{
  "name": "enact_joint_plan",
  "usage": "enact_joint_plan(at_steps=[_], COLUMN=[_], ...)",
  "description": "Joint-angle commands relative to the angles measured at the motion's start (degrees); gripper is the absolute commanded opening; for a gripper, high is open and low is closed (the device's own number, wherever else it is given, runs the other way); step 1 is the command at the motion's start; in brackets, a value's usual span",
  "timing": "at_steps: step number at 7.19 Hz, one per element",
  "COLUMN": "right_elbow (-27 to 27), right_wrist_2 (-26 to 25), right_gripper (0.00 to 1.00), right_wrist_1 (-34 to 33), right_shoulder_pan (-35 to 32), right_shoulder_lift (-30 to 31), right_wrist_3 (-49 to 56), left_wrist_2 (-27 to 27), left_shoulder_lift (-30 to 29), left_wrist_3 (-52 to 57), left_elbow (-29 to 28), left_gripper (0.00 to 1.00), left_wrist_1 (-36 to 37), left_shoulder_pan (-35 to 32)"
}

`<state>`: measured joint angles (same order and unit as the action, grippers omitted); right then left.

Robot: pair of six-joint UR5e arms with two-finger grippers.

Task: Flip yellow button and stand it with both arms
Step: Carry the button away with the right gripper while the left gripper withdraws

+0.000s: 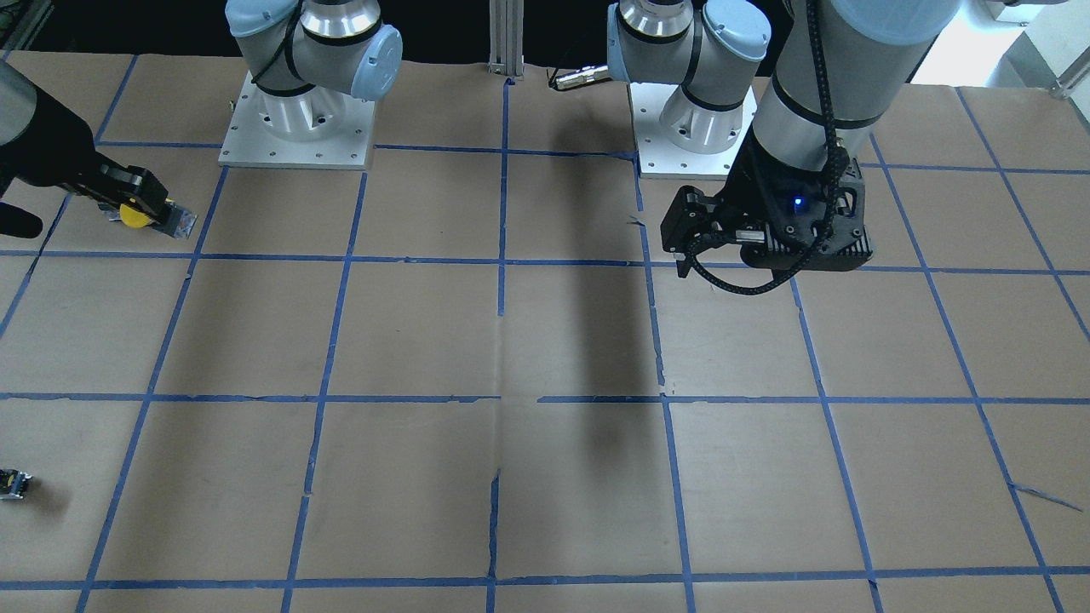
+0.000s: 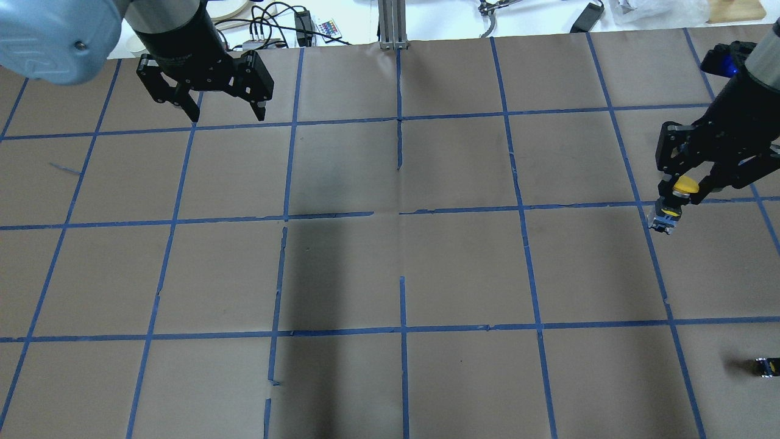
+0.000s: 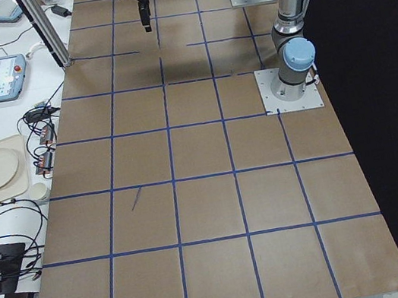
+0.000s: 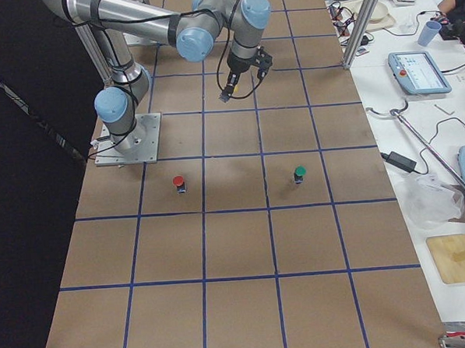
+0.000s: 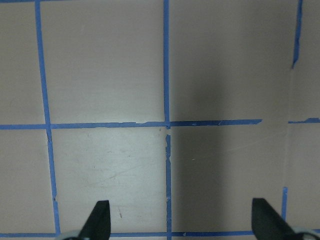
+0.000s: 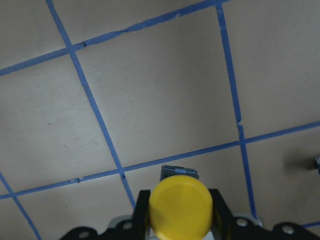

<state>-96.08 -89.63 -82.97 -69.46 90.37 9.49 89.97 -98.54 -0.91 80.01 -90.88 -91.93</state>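
The yellow button is held by its round cap in my right gripper, which is shut on it at the table's right side. Its grey-black contact block points away from the gripper toward the table. In the right wrist view the cap faces the camera between the fingers. In the front view the button shows at the far left. My left gripper is open and empty above the table's left part. In the left wrist view its fingertips are spread wide over bare paper.
A small dark block lies alone near the left edge of the front view. A red-capped button and a green-capped button stand in the exterior right view. Brown paper with a blue tape grid covers the table.
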Motion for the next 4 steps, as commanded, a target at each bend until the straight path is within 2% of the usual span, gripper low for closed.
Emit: enact_joint_plan(at_steps=[1, 2, 4], right_elbow=[-0.52, -2.17, -8.22], right_wrist_2=[-2.30, -1.52, -1.86], right_gripper=[0.03, 0.03, 0.03], right_wrist_1=[-3.78, -5.00, -16.64], right_shoulder_pan=[3.77, 8.24, 12.93], right_shoulder_lift=[-0.28, -0.37, -0.46], right_wrist_3=[21.34, 29.45, 46.84], left_wrist_2=[-4.95, -5.32, -3.50], left_shoulder_lift=[0.01, 0.19, 0.54], left_wrist_3=[0.11, 0.11, -0.32], left_elbow=[1.71, 1.29, 1.81], left_gripper=[1.00, 1.00, 0.99], left_wrist_1=[-2.96, -2.98, -2.98], left_shoulder_pan=[3.32, 3.77, 4.30])
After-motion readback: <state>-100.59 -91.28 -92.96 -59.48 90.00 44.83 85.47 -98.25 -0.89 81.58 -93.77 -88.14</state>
